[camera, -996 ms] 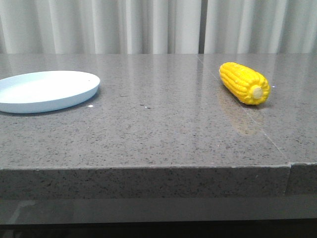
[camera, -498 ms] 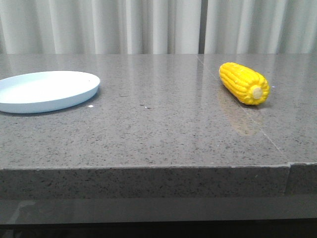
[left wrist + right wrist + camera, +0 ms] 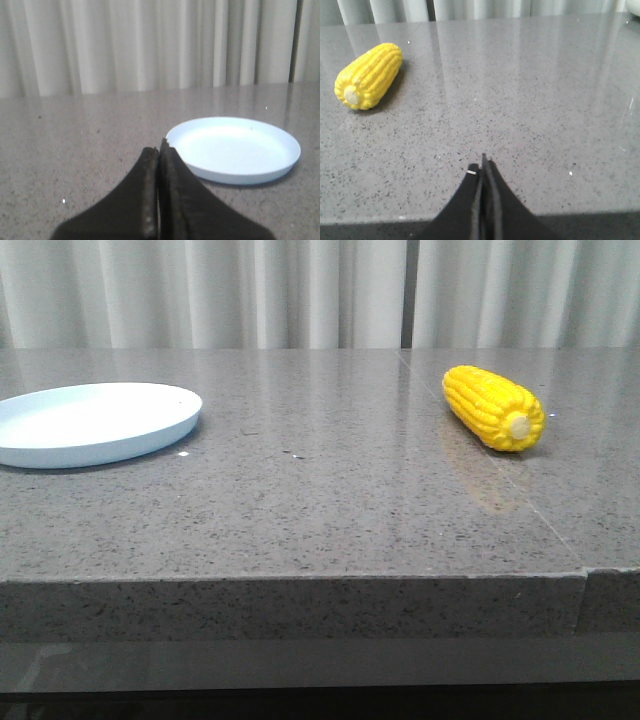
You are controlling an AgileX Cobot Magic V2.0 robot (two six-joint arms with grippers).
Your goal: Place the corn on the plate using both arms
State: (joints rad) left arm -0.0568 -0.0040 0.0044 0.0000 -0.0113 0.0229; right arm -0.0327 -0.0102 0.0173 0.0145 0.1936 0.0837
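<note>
Item: corn [image 3: 494,406], one yellow cob with kernel rows and a pale stub end facing the robot, lying on its side on the right of the grey stone surface [image 3: 330,510]. Probably light, rigid and round, so apt to roll; best taken across the middle, on the ribbed kernels. Plate [image 3: 95,422]: pale blue, shallow, far left, well apart. Left gripper [image 3: 159,151] and right gripper [image 3: 483,161]: jaws pressed together, holding nothing.

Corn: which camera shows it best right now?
The right wrist view: the corn lies whole, close and unobstructed, its stub end visible. The front view shows it smaller, on the table's right. The left wrist view misses it.
</note>
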